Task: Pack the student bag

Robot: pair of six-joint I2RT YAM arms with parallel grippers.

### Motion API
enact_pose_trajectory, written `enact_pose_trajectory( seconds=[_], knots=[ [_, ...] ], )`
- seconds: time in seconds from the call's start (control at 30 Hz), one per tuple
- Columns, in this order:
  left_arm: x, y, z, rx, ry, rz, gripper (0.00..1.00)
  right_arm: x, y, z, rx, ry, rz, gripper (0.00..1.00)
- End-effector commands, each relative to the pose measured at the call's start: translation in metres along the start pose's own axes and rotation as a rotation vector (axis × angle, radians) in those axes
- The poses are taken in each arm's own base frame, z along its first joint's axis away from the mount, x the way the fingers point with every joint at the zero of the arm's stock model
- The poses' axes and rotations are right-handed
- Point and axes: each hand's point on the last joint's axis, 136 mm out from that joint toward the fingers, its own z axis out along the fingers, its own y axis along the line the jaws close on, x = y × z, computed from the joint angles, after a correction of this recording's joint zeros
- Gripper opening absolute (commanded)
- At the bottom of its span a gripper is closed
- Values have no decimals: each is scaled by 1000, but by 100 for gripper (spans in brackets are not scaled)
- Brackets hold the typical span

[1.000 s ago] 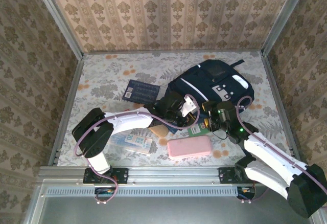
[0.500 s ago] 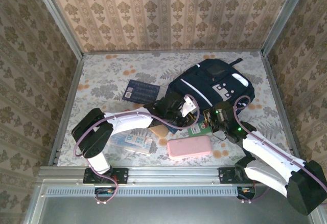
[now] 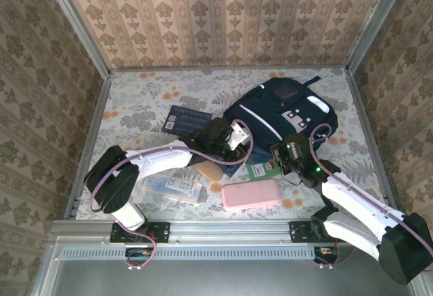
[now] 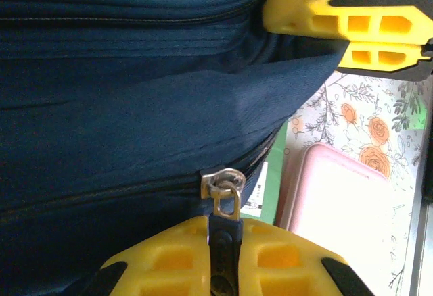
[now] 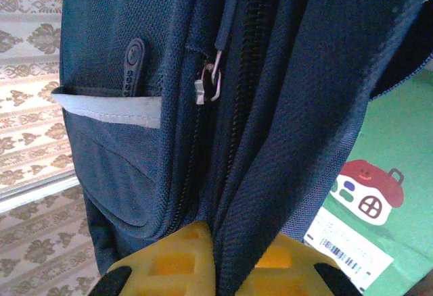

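The student bag (image 3: pixel 281 110) lies toward the far right corner of the table (image 3: pixel 135 100). The left gripper (image 4: pixel 218 249) pinches its zipper pull (image 4: pixel 223 198). The right gripper (image 5: pixel 215 255) is clamped on a fold of bag fabric.

Outside the bag:
- pink case (image 3: pixel 250 194) and packet (image 3: pixel 174 188), near the front edge
- green book (image 3: pixel 260 170), beside the bag
- blue booklet (image 3: pixel 187 119), mid-table

Judgement: nothing packed yet, and the bag is being opened.

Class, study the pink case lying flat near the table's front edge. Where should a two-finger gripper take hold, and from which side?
Grip the pink case at its middle, across the narrow width, coming down from above. It lies flat, long axis left to right, so its long edges give parallel faces. The green book sits close behind, so finger room there looks tight.
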Motion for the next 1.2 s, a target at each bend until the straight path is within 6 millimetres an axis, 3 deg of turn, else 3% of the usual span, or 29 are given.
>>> enact_pose_trajectory(
  seconds=[0.0, 0.2, 0.47, 0.73, 0.8, 0.87, 0.93, 1.03, 1.17],
  knots=[
    [0, 12, -17, -34, -4, -43, 0, -11, 12, -2, -4, -41, -83, 7],
    [3, 23, -19, -53, 10, -73, 0, -3, 18, 8, 7, 9, -165, 7],
    [12, 22, -20, -48, 20, -95, 0, -1, 33, 15, 32, 63, -352, 8],
    [11, 20, -14, -24, 40, -134, 0, -4, 53, 26, 39, 167, -486, 18],
    [8, 17, -12, -10, 49, -153, 0, -4, 55, 26, 49, 181, -513, 24],
    [5, 15, -11, 4, 50, -168, 0, 1, 55, 23, 41, 209, -532, 40],
    [1, 13, -10, 14, 46, -170, 0, 1, 47, 18, 73, 215, -515, 50],
    [-6, 9, -11, 23, 25, -145, 0, 1, 38, 4, 86, 203, -417, 57],
    [-13, 0, -12, 45, 4, -109, 0, 12, 47, -11, -46, 216, -208, 60]
  ],
)
